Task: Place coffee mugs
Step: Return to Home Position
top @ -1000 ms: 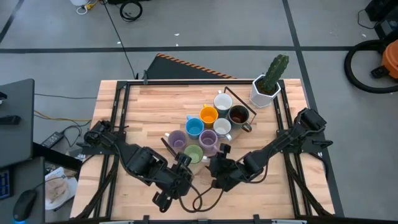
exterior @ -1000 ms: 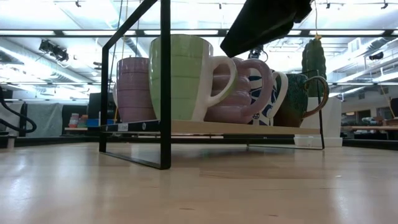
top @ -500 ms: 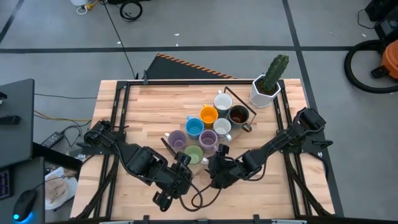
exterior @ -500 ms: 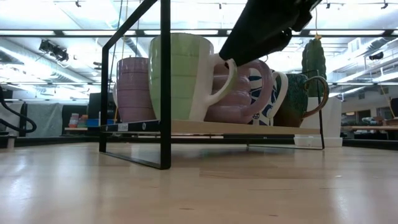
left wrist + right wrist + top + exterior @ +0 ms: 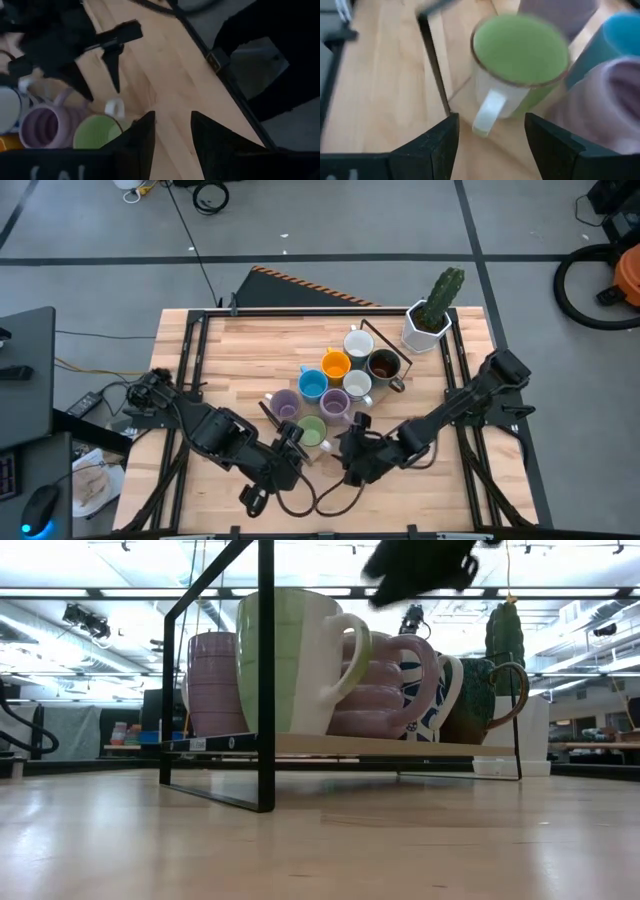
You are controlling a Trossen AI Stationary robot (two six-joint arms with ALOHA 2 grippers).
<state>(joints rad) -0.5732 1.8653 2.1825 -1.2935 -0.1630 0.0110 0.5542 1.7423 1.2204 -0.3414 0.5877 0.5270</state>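
Several mugs stand close together on a wooden shelf in a black wire rack (image 5: 372, 330) mid-table. They are two white (image 5: 358, 343), orange (image 5: 336, 365), dark brown (image 5: 384, 365), blue (image 5: 313, 385), two lilac (image 5: 335, 404) and green (image 5: 311, 429). The green mug (image 5: 520, 55) stands upright at the near end, its white handle (image 5: 486, 112) pointing near-right. My right gripper (image 5: 491, 120) is open, its fingers on either side of that handle without touching it. It hovers above the mug (image 5: 420, 565). My left gripper (image 5: 172, 116) is open beside the green mug (image 5: 97, 132), to its near left (image 5: 288, 444).
A white faceted pot with a cactus (image 5: 425, 328) stands at the far right corner of the table. The rack's black post (image 5: 265, 690) rises at the near end of the shelf. Bare wood lies along the near edge (image 5: 400, 500) and the far left (image 5: 240, 350).
My right gripper dipped down to the green mug's handle, then rose again above it. The green mug turned a little on the shelf, its handle swinging slightly. My left arm barely moved.
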